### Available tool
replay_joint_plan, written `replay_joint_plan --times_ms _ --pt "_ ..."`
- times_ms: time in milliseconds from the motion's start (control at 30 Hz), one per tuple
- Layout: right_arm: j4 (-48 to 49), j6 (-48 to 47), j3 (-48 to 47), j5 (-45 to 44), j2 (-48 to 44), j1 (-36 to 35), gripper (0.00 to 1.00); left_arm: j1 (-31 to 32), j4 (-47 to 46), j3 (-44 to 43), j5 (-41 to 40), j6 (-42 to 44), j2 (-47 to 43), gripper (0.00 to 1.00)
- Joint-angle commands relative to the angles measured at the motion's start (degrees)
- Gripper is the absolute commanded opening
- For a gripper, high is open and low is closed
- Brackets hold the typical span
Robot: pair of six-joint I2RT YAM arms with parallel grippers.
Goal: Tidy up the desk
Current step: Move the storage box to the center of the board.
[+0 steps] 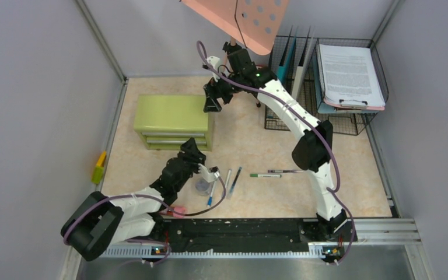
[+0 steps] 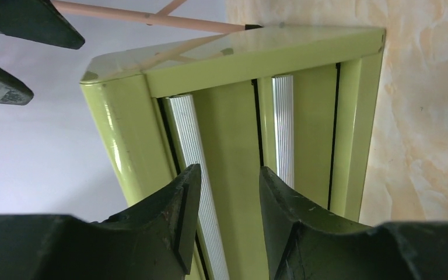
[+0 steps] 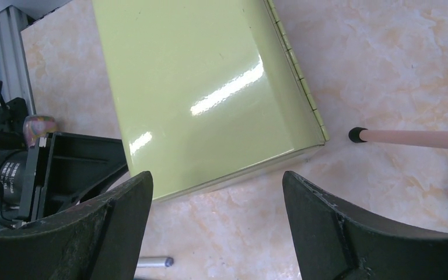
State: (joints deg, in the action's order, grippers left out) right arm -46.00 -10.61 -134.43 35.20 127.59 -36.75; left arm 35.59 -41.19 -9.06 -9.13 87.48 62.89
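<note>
Beige-peach marbled desk (image 1: 280, 134) fills the floor between the grey walls, and by my reading the tidying has barely begun. On its left rear part stands the green drawer cabinet (image 1: 172, 114); its drawers look shut, so nothing seems to be stowed in it yet. At the right rear, a wire tray (image 1: 359, 119) already holds a clipped stack of papers (image 1: 349, 73).

The right gripper (image 1: 213, 100) hangs over the cabinet's right rear corner, its jaws spread wide and empty. The left gripper (image 1: 193, 150) sits low at the cabinet front. Its jaws are partly apart before the ribbed silver drawer handles (image 2: 192, 134) and clasp nothing. Opening a drawer looks like the step in hand.

Left to do are the loose pens (image 1: 235, 175) and a green marker (image 1: 265, 175), which lie on the bare top in front of the cabinet.
</note>
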Motion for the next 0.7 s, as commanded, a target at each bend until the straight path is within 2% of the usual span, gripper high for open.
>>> replay_joint_plan --times_ms 0,133,233,400,467,533,667 --pt "0.82 -2.06 -3.19 0.67 1.44 -0.51 0.81 -0.29 -6.84 -2.95 -4.63 1.97 3.32 0.47" --pt "1.26 -0.55 -2.07 1.45 1.06 -0.42 0.81 -0.22 -3.15 -6.3 -7.4 0.54 2.31 0.46" --pt "0.85 0.92 -1.63 2.05 0.76 0.07 0.81 0.66 1.0 -6.23 -9.19 -2.75 -1.78 0.47" --pt "1.49 3.95 -1.51 2.95 -0.02 1.88 0.81 1.73 18.28 -12.08 -15.21 -16.0 -9.36 0.47" --pt "1.5 4.67 -1.76 2.88 -0.18 2.45 0.81 1.69 20.43 -12.14 -15.51 -17.5 -11.89 0.48" --pt "0.84 4.52 -2.26 2.34 -0.33 2.56 0.81 1.71 26.65 -13.46 -15.31 -20.59 -14.5 0.48" --pt "0.2 4.63 -2.44 1.66 -0.82 2.55 0.81 1.67 39.39 -18.43 -16.19 -31.93 -17.01 0.48"
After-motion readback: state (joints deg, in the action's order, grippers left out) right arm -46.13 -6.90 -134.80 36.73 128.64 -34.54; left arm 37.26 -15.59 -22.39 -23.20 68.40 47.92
